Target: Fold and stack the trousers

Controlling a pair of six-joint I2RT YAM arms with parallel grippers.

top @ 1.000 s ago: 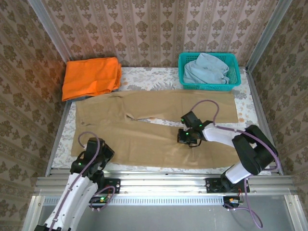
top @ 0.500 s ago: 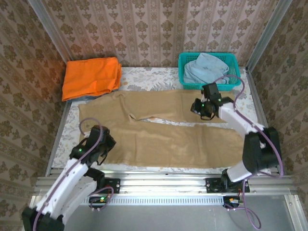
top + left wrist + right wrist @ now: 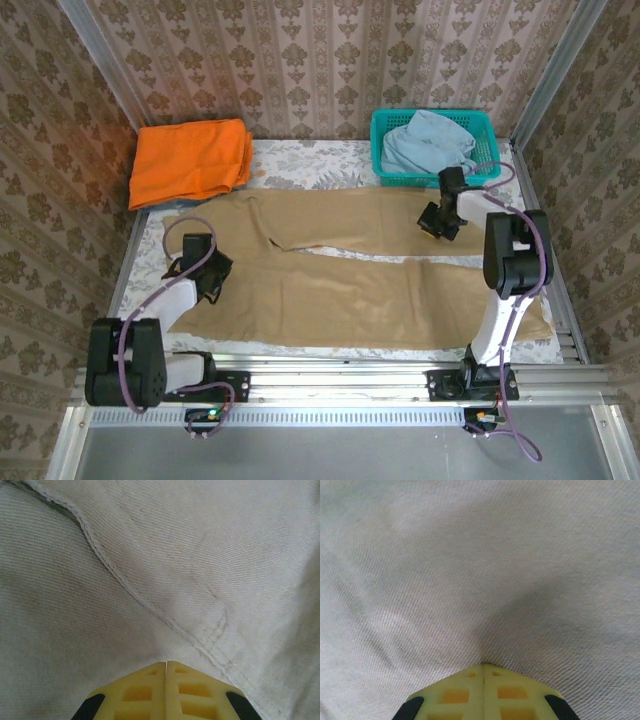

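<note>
Trousers (image 3: 340, 290) spread flat on the table (image 3: 300, 155), waist toward its left edge, both legs running to its right edge. Your left gripper (image 3: 207, 278) sits on the waist end. Your right gripper (image 3: 437, 222) sits on the far leg, near the right edge.

In each wrist view the yellow fingers meet with no gap, and creases run into the tips, so judge both grippers pinched on cloth. The left one (image 3: 166, 664) holds just beside a stitched seam (image 3: 150, 605); the right one (image 3: 484, 667) holds plain weave.

Expect light, limp, matte twill. It will sag and drag rather than slide, and a one-layer pinch may slip. Take hold at seams, waistband or hems, where the doubled cloth grips best.
</note>
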